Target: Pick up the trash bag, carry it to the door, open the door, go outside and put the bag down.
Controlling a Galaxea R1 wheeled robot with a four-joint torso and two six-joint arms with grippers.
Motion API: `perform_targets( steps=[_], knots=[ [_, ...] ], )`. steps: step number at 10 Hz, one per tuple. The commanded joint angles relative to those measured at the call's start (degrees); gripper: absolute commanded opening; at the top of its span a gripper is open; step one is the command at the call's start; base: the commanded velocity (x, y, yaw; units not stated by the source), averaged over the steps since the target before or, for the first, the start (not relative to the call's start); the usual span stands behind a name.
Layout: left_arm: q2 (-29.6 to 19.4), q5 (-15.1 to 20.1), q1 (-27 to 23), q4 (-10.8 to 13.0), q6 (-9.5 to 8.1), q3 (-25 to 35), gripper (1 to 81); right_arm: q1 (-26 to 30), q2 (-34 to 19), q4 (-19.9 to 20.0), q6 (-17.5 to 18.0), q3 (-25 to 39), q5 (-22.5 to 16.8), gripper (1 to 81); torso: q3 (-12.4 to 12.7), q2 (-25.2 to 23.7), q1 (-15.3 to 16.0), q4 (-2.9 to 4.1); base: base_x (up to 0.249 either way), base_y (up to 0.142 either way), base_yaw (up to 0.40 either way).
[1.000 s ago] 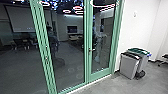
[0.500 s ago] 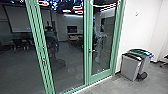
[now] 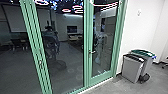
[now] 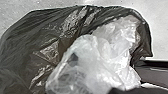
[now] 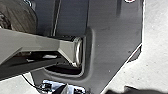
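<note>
The trash bag [image 4: 50, 32] looms large in the left wrist view, dark and see-through, with crumpled clear plastic [image 4: 110, 47] at its opening. What holds it there is hidden by the plastic. At the upper left of the right wrist view, part of a dark bag [image 5: 22, 17] shows past the robot's jointed bar. A green-framed glass door [image 3: 101, 42] stands shut in the head view, its lever handle [image 3: 92, 52] on the left side of the frame. How the fingers stand cannot be made out.
Two bins, one grey with a dark lid [image 3: 131, 68] and one with a green lid [image 3: 143, 53], stand right of the door by the white wall [image 3: 140, 30]. Green posts [image 3: 37, 55] and glass panels run to the left. Tables and a reflected figure show in the glass.
The head camera's view has shifted: the left posts sit further left, while the bins stand slightly further right and lower. The door remains shut.
</note>
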Motion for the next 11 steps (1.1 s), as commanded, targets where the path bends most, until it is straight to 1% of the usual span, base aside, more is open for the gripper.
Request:
perform_targets(
  steps=[1,2,4,11],
  knots=[
    [0.12,4.08,-3.85,-0.22,0.21,0.21,1.0,2.57,0.31,-0.20,-0.17,0.20,-3.06,81.1,0.00,0.00,0.00,0.00,0.160,0.000,0.000],
    [0.12,4.08,-3.85,-0.22,0.21,0.21,1.0,2.57,0.31,-0.20,-0.17,0.20,-3.06,81.1,0.00,0.00,0.00,0.00,0.159,0.000,0.000],
    [0.12,4.08,-3.94,-0.22,0.13,0.21,1.0,2.57,0.31,-0.20,-0.17,0.20,-3.06,81.1,0.00,-0.02,0.00,0.00,0.159,-0.071,0.000],
    [0.03,4.08,-3.85,-0.22,0.21,0.21,1.0,2.74,0.40,-0.28,-0.17,0.20,-3.06,81.1,0.00,-0.02,0.00,0.00,0.159,-0.087,0.000]
  ],
)
